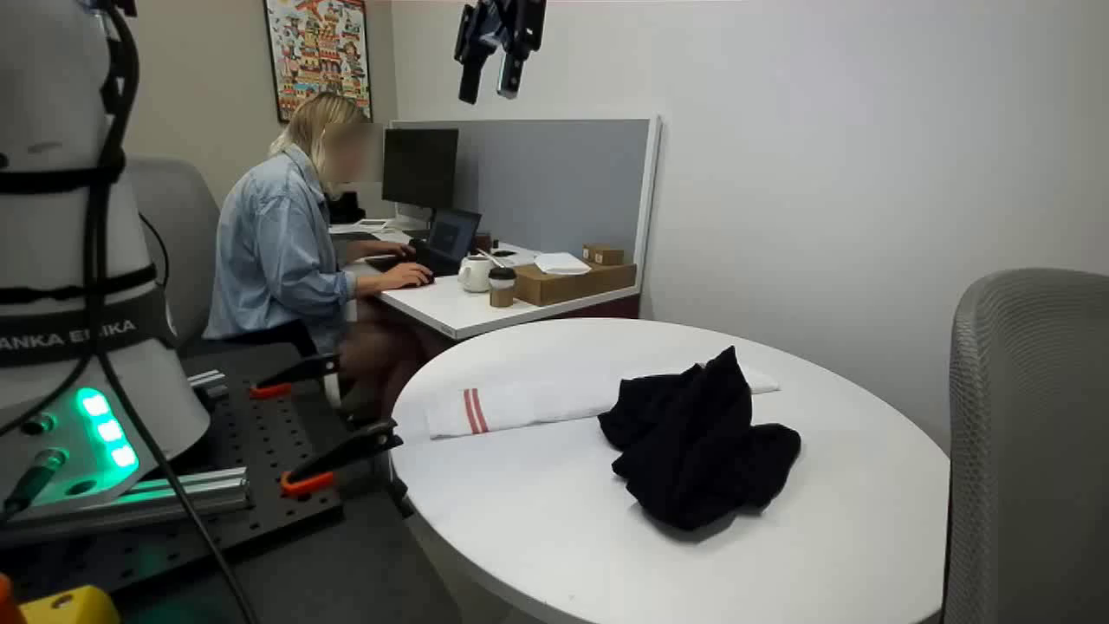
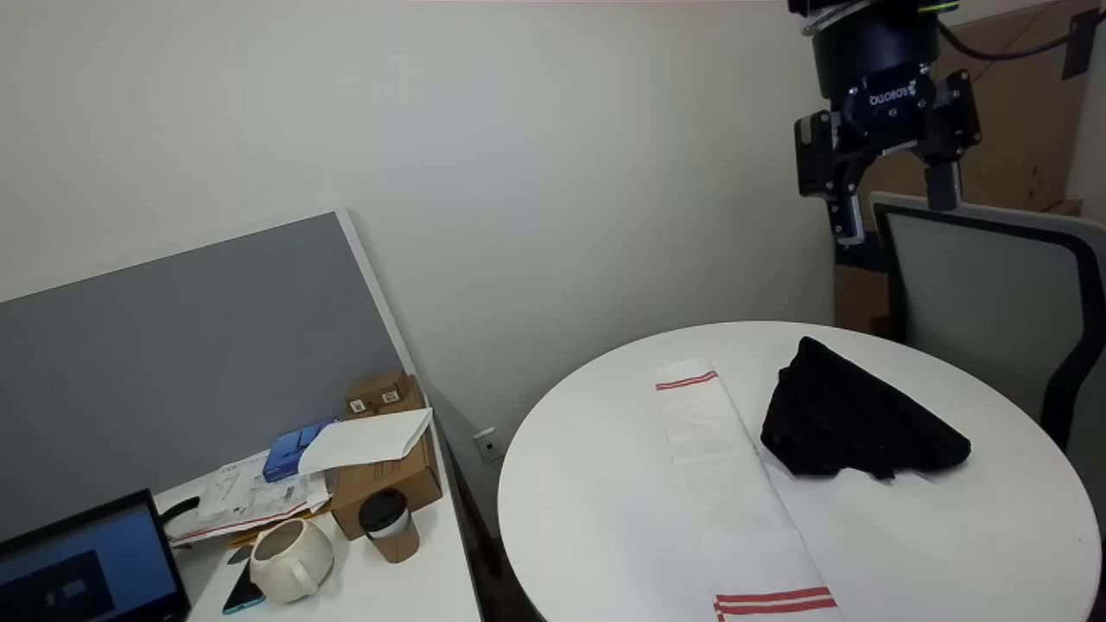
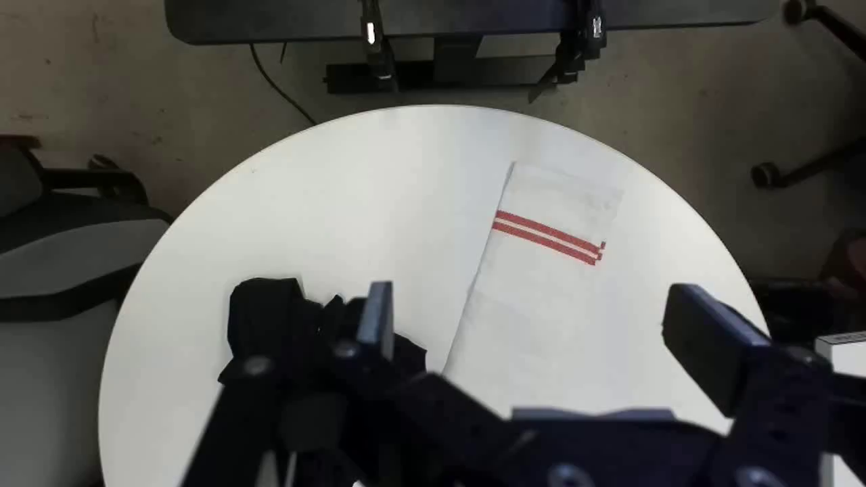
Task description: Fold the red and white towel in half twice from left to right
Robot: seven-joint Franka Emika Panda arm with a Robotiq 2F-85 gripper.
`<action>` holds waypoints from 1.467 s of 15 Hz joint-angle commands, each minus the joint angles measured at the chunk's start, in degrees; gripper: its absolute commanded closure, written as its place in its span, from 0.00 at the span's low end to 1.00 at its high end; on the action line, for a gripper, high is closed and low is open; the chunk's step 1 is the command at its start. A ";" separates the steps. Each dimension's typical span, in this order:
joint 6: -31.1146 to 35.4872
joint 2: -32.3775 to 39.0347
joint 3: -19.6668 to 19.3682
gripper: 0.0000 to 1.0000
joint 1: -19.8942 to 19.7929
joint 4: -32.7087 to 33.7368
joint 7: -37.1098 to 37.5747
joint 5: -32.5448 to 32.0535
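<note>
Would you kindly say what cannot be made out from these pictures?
Part of the towel, hidden behind the black cloth in an exterior view.
Its end past the lower red stripes, cut off by the bottom edge in an exterior view.
Parts of towel and cloth, behind the gripper in the wrist view.
The person's face, blurred in an exterior view.

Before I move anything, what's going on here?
The robot's hand hangs open above the round white table, holding nothing. On the table, the red and white towel lies in a long, narrow strip and looks folded, though how many times I can't tell. A crumpled black cloth lies beside it. Nearby, a person sits at a laptop.
</note>
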 commanded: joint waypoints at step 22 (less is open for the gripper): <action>47.46 19.03 6.67 0.00 2.02 -17.69 11.19 -6.65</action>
